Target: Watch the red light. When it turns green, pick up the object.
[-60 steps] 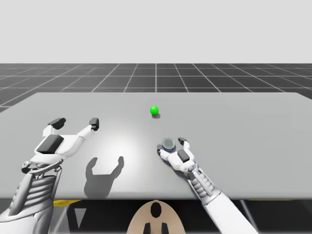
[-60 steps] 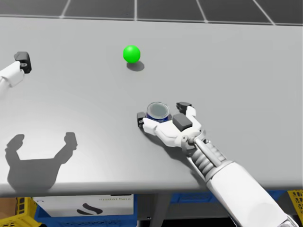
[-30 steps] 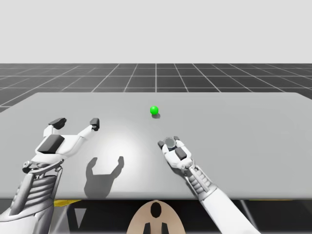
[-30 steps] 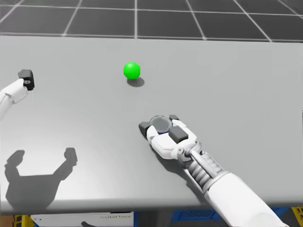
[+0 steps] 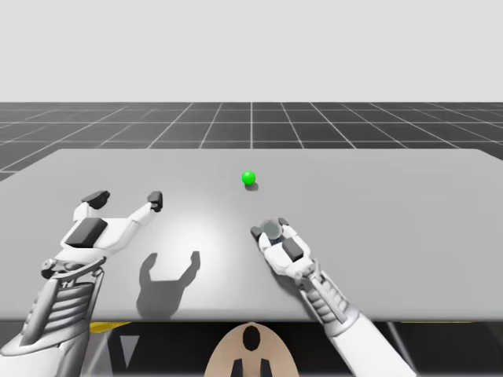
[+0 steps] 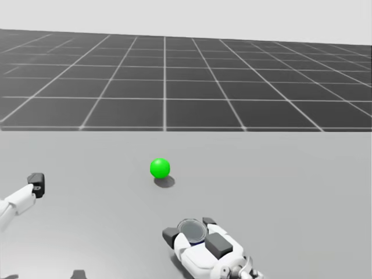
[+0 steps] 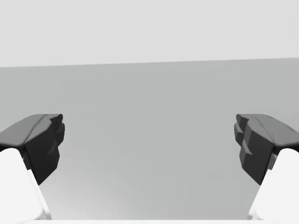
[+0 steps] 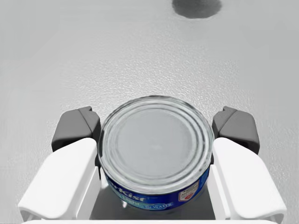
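The light (image 5: 249,177) shows green, so the pick-up is due, which I judge is why my right end effector (image 8: 156,128) lies low on the surface (image 5: 409,204) with its fingers closed in on the can (image 8: 156,144) from two sides, the dark pads (image 8: 74,128) against its wall just under the rim. A side grip suits a round tin whose flat lid offers nothing to pinch. The can is near the middle of the surface, on my side of the light and apart from it; whether it has left the surface I cannot tell. It stands upright, lid up, and is wider than it is tall, so its short axis runs vertical and it has no long axis to line up with. My left end effector (image 7: 149,140) hangs spread wide and holding nothing, well apart to my left, likely kept out of the way
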`<state>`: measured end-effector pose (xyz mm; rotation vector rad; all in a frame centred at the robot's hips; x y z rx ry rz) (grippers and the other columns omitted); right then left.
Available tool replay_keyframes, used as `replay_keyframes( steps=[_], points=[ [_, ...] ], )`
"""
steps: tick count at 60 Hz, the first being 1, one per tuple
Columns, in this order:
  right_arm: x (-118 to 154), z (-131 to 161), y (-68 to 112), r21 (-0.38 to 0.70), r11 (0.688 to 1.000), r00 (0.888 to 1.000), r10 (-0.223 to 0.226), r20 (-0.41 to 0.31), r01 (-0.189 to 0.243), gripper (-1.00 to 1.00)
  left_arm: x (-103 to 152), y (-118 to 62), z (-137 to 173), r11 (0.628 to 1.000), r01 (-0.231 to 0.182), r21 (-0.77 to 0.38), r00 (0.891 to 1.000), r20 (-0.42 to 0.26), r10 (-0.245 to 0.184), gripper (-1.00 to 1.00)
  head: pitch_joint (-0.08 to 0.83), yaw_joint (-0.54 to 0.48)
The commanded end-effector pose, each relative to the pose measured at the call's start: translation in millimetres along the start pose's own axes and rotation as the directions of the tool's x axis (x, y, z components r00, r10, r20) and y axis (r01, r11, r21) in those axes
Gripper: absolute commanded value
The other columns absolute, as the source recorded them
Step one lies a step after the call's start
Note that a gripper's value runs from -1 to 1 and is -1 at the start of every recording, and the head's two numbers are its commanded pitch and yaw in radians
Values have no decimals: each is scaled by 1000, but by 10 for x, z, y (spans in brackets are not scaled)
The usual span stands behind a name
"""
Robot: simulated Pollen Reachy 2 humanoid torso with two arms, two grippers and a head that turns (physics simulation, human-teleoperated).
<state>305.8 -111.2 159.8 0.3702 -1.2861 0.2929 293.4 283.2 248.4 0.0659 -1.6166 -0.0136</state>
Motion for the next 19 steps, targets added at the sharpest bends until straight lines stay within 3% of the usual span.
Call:
replay_keyframes(
  steps=[1, 4, 10, 13, 14, 17, 19],
  points=[
    [651, 44, 324, 65, 997, 985, -46, 166, 35, 1000, -9, -8, -9, 1000, 3, 0, 1000, -6, -3, -1000, 317, -79],
    [820, 84, 318, 66, 997, 979, -45, 200, 32, 1000, -12, -12, -12, 1000, 5, -2, 1000, -8, -5, -1000, 315, -79],
    [1341, 234, 288, 58, 998, 951, -20, 309, 2, 1000, -18, -16, -19, 1000, 7, -3, 1000, -11, -7, -1000, 307, -77],
    [1461, 279, 282, 54, 998, 942, -8, 336, -11, 1000, -20, -16, -22, 1000, 8, -2, 1000, -12, -8, -1000, 305, -76],
    [1576, 328, 278, 52, 998, 933, -2, 360, -18, 1000, -20, -20, -21, 1000, 8, -2, 1000, -13, -8, -1000, 303, -75],
    [1684, 378, 274, 48, 998, 923, 7, 385, -27, 1000, -21, -23, -22, 1000, 9, -2, 1000, -13, -9, -1000, 303, -75],
    [1820, 447, 277, 45, 998, 910, 13, 414, -35, 1000, -22, -26, -22, 1000, 10, -3, 1000, -14, -10, -1000, 302, -75]
  ],
)
